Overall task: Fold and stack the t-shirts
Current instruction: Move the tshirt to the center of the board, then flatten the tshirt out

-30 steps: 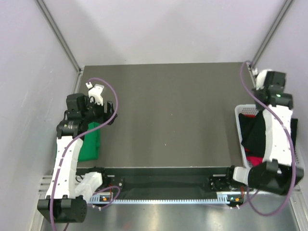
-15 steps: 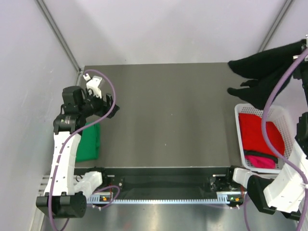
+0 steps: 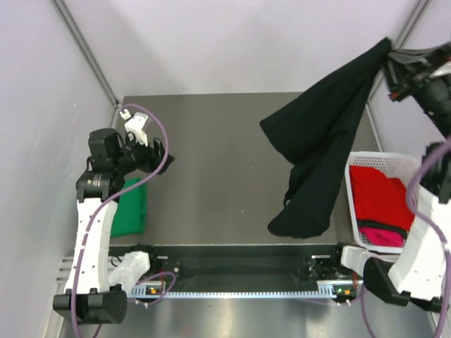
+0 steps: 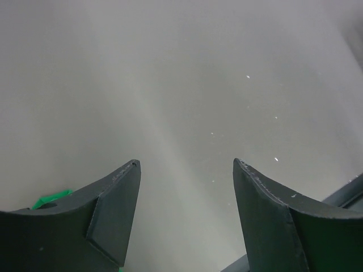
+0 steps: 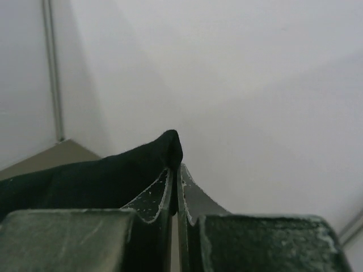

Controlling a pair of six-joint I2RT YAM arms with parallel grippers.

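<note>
Now that the right arm has swung up and back from the basket (image 3: 423, 159), the black t-shirt (image 3: 324, 141) that lay bunched inside it a second ago hangs free in the air. The right fingers (image 5: 176, 173) are pinched tight on one bunched edge of that cloth. The rest of the shirt trails down and to the left of them in a long twisted drape, and its lowest fold hangs over the near right part of the bench (image 3: 225, 162). I cannot tell whether that fold touches the surface.

With the black shirt out, the red t-shirt (image 3: 377, 193) and the pink t-shirt (image 3: 384, 236) show in the basket, well below the right fingers. I judge the task is at an early step: the shirt is picked but still has to be spread flat before any folding.

The right arm reaches high toward the far right corner, its wrist tipped so the fingers point inward. The left arm is bent at the left side of the bench and has risen a little. The left fingers (image 4: 186, 164) stand wide apart and hold nothing, hovering over bare bench. The folded green t-shirt (image 3: 130, 211) lies just to the left of and below them.
</note>
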